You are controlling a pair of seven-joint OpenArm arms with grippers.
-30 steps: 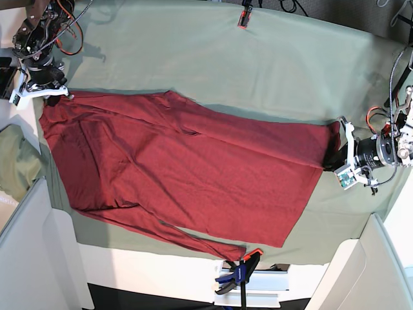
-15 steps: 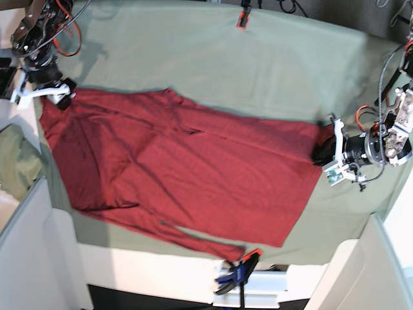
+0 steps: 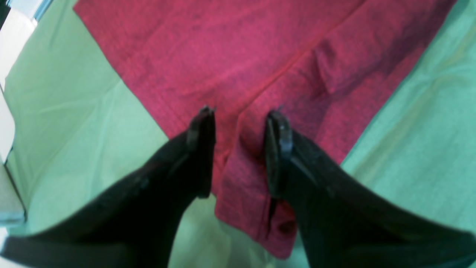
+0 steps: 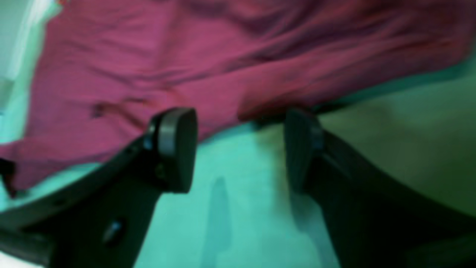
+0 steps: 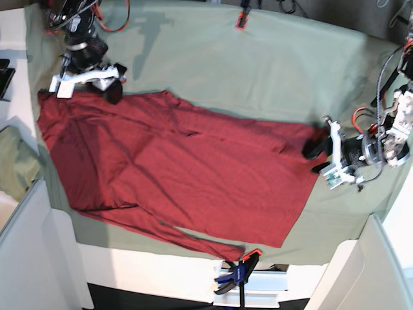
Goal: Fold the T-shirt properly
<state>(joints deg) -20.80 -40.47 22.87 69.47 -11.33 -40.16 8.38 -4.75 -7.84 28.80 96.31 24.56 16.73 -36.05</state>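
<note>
The T-shirt (image 5: pixel 187 174) is lying spread flat across the middle of the base view on the pale green table cloth (image 5: pixel 258 58), one sleeve trailing toward the lower centre near a clamp (image 5: pixel 239 274). At the right of the frame, the left gripper (image 5: pixel 315 156) is being held with its jaws parted over the shirt's corner; in the wrist view a fold of fabric is lying between the fingers (image 3: pixel 202 145), ungripped. At the upper left, the right gripper (image 5: pixel 115 82) is standing released at the shirt's edge, nothing grasped.
</note>
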